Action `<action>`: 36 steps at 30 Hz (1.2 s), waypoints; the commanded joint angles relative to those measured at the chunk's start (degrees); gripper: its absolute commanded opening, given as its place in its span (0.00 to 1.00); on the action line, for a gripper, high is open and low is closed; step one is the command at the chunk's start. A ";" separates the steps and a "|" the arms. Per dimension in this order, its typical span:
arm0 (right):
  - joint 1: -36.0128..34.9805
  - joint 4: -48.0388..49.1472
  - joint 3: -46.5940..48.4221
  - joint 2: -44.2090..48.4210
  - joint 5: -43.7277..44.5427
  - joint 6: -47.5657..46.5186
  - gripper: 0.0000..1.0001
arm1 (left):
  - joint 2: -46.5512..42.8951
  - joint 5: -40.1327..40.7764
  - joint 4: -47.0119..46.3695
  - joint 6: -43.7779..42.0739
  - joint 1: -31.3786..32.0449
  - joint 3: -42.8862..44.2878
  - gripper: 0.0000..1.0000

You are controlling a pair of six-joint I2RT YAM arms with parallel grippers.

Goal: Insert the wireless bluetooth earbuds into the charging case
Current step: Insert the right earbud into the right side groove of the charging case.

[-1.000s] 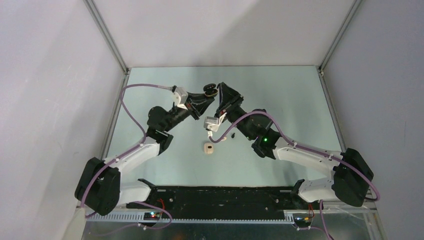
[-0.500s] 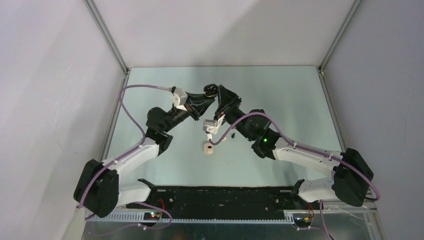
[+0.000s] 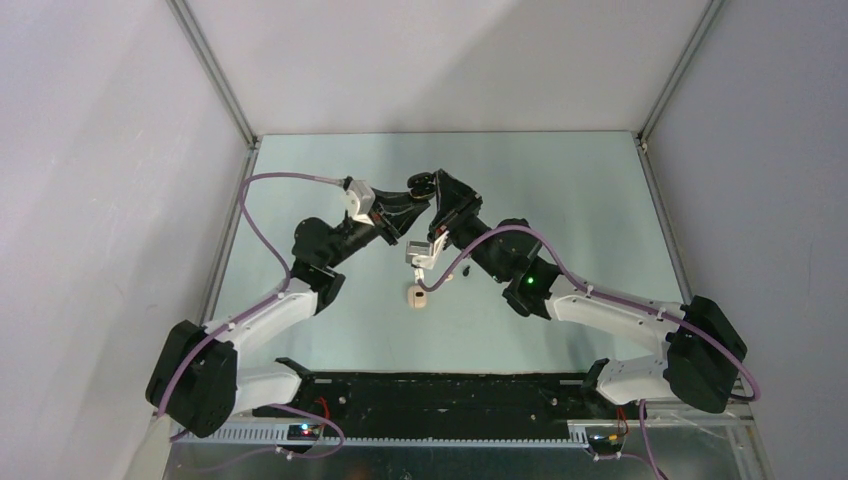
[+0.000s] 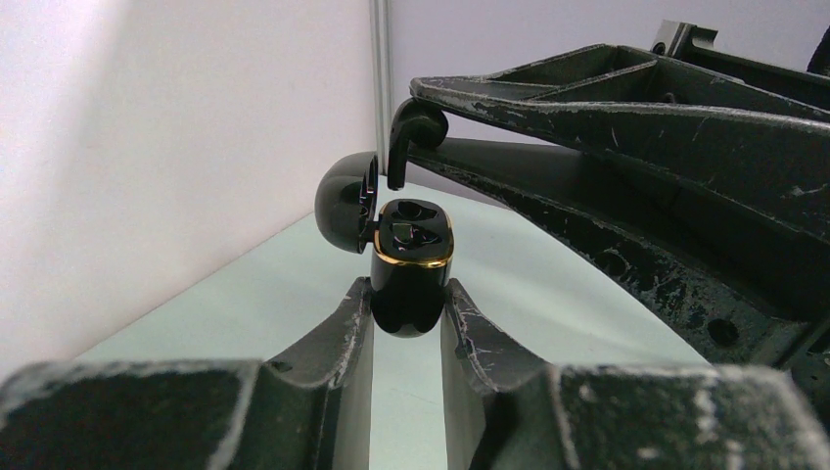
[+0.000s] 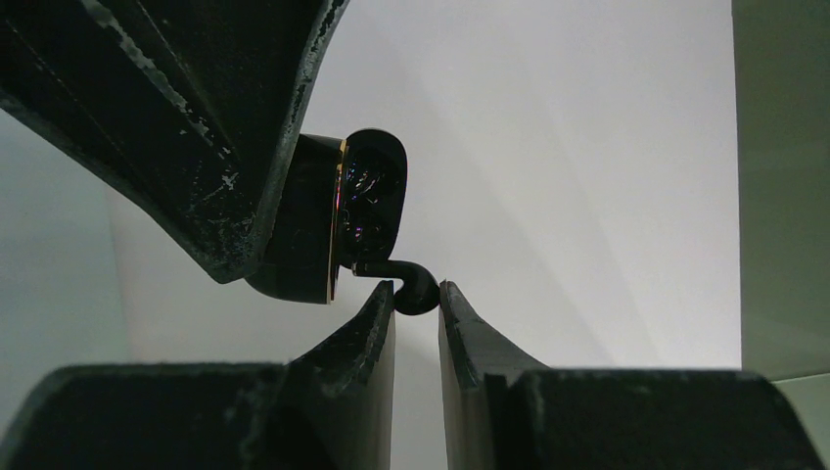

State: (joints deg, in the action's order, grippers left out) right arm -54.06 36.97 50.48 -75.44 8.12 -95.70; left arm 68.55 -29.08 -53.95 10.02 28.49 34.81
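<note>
L gripper (image 4: 406,296) is clamping the black charging case (image 4: 411,279) btwn both fingers, jaws closed down to the case's width. It is gripping the lower body, w/ the gold rim and top face sticking up above the fingertips. The case lid (image 4: 345,201) is standing open, hinged off to the left in the L wrist view, and the dark recesses in the top face are showing.

R gripper (image 5: 416,300) is pinching a black earbud (image 5: 415,286) by its rounded head, jaws nearly shut w/ only the bud btwn the tips. The bud's stem is reaching toward the case's open face, its tip sitting right at the rim next to the lid hinge. It is not seated in a recess; can't tell if it's actually touching.

From the top cam both grippers are meeting tip to tip, raised over the far-middle part of the pale green table (image 3: 580,200), w/ the case in the air btwn them.

A cream-white case (image 3: 417,296) is lying on the table nearer the bases, apart from both grippers and under the R arm's wrist.
</note>
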 commanded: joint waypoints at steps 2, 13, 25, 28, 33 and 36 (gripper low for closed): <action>-0.57 -0.45 0.37 -0.09 -0.05 -1.53 0.00 | -1.74 0.95 -2.95 -0.24 0.51 0.00 0.00; -1.50 -2.69 0.40 0.45 0.97 -1.60 0.00 | -2.44 1.13 -2.76 0.46 0.54 0.08 0.00; -1.95 -1.96 0.36 0.50 4.22 -2.93 0.00 | -2.78 2.33 -2.65 1.99 0.51 -0.18 0.00; -2.13 -2.44 0.32 0.59 4.78 -3.09 0.00 | -2.85 2.45 -2.56 2.19 0.55 -0.30 0.00; -2.57 -4.61 0.34 0.87 4.78 -4.05 0.00 | -3.00 2.75 -2.44 2.37 0.57 -0.35 0.00; -2.98 -7.72 0.35 1.66 4.60 -4.46 0.00 | -2.80 2.65 -2.39 2.21 0.62 -0.45 0.00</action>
State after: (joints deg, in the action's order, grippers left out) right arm -56.47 33.89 50.48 -75.42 11.64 -98.48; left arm 67.46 -27.70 -53.28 12.03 28.67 34.44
